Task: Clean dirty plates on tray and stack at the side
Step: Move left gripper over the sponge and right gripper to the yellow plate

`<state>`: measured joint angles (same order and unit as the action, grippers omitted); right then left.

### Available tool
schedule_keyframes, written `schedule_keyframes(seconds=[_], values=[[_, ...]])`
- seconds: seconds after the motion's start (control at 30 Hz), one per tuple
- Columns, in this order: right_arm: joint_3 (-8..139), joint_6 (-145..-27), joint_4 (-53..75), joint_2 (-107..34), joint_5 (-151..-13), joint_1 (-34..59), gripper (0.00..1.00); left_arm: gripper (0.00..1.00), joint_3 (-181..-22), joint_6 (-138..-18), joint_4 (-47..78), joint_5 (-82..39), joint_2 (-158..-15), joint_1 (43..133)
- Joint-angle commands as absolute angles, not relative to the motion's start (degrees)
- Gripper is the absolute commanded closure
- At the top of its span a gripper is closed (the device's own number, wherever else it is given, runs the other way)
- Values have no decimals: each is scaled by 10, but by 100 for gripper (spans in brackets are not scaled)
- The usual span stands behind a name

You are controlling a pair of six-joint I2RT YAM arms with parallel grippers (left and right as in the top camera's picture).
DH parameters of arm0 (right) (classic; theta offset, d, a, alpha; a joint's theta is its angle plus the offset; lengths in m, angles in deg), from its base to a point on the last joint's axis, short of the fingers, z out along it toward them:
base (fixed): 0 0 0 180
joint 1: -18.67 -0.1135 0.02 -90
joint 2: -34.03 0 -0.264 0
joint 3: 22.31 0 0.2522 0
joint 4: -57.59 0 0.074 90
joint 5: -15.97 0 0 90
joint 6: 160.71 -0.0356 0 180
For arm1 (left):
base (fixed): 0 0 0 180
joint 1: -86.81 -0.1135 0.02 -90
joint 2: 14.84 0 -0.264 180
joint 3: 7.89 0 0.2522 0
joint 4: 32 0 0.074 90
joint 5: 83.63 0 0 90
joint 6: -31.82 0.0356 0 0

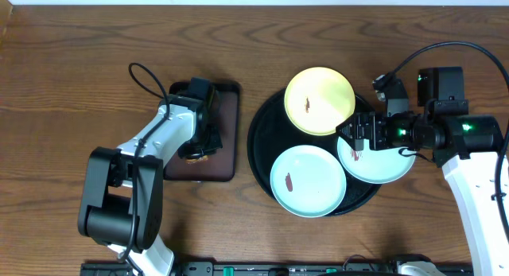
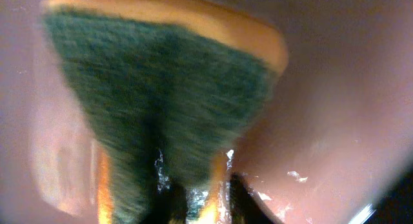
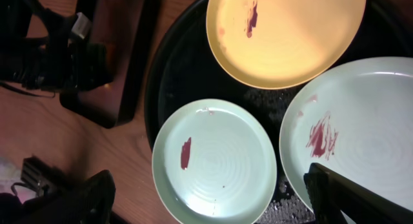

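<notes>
Green sponge (image 2: 161, 88) is clamped in the left gripper (image 1: 199, 147), over the brown tray (image 1: 228, 117) at frame left. Right gripper (image 1: 355, 137) hangs spread above the rightmost plate (image 1: 382, 166); all three smeared plates (image 1: 308, 180) sit on the black tray (image 1: 258, 141), centre-right. Likely sponge pickup; next, lift it to a smear.

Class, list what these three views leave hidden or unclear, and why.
Left wrist: blurred sponge fills part of the frame, hiding the tray behind it.
Overhead: left gripper covers most of that sponge.
Right wrist: frame edge cuts off the right mint plate.
Overhead: right gripper covers its rim; contact unclear.
</notes>
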<state>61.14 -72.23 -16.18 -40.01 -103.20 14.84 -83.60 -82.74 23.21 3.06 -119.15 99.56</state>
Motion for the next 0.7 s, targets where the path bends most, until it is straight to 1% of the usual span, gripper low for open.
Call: schedule_keyframes(seconds=[0.0,0.17,0.2,0.23,0.27,0.33,0.5,0.57,0.67], values=[[623,-728,-164,-399,-1043,144,7,93,-835,-837,222,53,-1198,993],[623,-728,-164,-399,-1043,144,7,92,-847,-811,236,-14,-1156,993],[623,-728,-164,-399,-1043,144,7,84,-847,-811,238,-21,-1141,993],[623,-728,-164,-399,-1043,144,7,65,-847,-811,244,-21,-1118,993],[623,-728,-164,-399,-1043,144,7,60,-847,-811,249,-20,-1101,993],[623,-728,-164,-399,-1043,144,7,41,-847,-811,254,-3,-1068,993],[623,-728,-164,-399,-1043,144,7,42,-844,-811,251,145,-1042,993],[623,-728,-164,-399,-1043,144,7,44,-834,-811,240,157,-1052,993],[623,-728,-164,-399,-1043,144,7,52,-799,-811,196,156,-1091,993]])
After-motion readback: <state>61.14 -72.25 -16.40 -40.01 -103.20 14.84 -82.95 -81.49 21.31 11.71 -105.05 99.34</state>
